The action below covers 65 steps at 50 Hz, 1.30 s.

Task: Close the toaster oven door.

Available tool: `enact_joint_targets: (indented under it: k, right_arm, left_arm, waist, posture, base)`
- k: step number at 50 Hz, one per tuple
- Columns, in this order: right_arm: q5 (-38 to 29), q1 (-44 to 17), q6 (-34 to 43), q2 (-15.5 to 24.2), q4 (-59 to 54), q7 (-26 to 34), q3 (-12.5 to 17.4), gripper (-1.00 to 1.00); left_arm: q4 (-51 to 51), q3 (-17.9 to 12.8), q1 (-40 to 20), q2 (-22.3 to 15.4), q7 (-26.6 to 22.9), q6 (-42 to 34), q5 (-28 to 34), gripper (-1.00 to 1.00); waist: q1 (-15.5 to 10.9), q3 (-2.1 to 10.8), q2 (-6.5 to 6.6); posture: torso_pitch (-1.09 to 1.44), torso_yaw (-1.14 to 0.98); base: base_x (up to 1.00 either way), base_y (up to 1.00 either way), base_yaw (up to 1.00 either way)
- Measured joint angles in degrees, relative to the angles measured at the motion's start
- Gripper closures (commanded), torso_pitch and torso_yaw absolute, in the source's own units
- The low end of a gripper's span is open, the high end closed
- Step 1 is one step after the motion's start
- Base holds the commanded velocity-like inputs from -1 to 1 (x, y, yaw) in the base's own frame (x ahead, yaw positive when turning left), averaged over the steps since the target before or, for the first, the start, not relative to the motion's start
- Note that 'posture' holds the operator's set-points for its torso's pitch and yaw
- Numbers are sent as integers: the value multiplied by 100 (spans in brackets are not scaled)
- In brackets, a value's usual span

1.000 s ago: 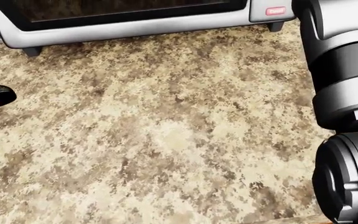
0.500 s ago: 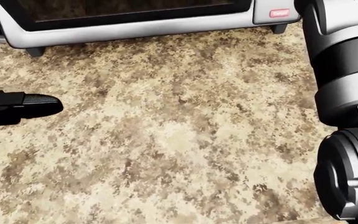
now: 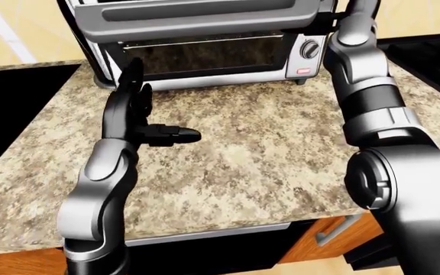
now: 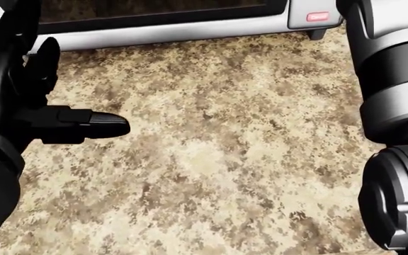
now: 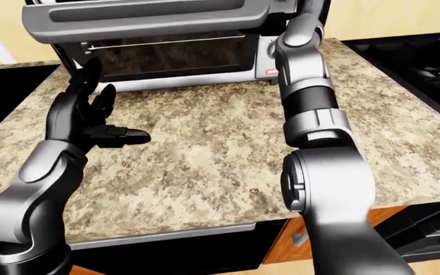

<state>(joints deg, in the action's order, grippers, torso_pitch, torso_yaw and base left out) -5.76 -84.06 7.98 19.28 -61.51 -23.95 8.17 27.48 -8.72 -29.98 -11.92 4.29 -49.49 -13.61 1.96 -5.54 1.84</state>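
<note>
Left hand motion: over the last second the robot's black three-fingered left hand (image 4: 45, 106) has come in from the left edge of the head view, where only a fingertip showed, and now fills the left side of that view.
Camera: the speckled counter and the oven's base sit almost where they did in the head view, so the arm moved, not the robot's head.
Left hand fingers: spread and holding nothing; two point up toward the oven and the thumb (image 3: 175, 134) sticks out sideways to the right, above the tan and brown granite countertop (image 3: 266, 149).
Toaster oven: the silver, box-shaped toaster oven with a dark glass window (image 3: 205, 54) stands at the top of the left-eye view, at the far edge of the counter.
Door: the grey door panel with a long bar handle (image 5: 147, 17) sits raised across the upper part of the oven, swung away from the dark window, so by my reading it is not yet closed.
Right arm: the grey and black right arm (image 5: 308, 97) reaches up the right side of the views to the oven's upper right corner.
Right hand: hidden behind the arm and the frame's top, so I cannot tell how its fingers stand.
Meaning for the task: the left hand looks like it is being brought toward the oven's left side, near but not touching, perhaps to help push the door shut.
</note>
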Motion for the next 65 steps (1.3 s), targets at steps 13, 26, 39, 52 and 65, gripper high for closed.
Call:
enact_joint_targets:
  k: [13,26,39,52,65]
  right_arm:
    - [12,-35,27,11,-51,-5,3,-100]
    - [-14,-54,106,47,-39,-42,1,-100]
    - [3,-41,114,18,22,-156,2,-100]
    - [26,-23,134,29,91,-245,29,-100]
    - [-22,-68,156,46,39,-394,18,-100]
  left_arm:
    - [-331,240,-503,269,-72,-68,164,-100]
    - [-879,370,-1131,268,-263,-107,140,-100]
    - [-1529,426,-1597,245,-486,31,260,-100]
    - [-1933,461,-1914,221,-656,48,332,-100]
    - [-2353,444,-2277,139,-733,-35,260,-100]
  waist:
    - [3,-12,-33]
    - [-21,-37,-55]
    - [-105,-59,-154]
    - [-157,-51,-181]
    - [-185,-70,-200]
  posture:
    - [0,0]
    - [0,0]
    - [0,0]
    - [0,0]
    - [0,0]
  base:
    - [0,0,0]
    - [0,0,0]
    - [0,0,0]
    - [0,0,0]
    - [0,0,0]
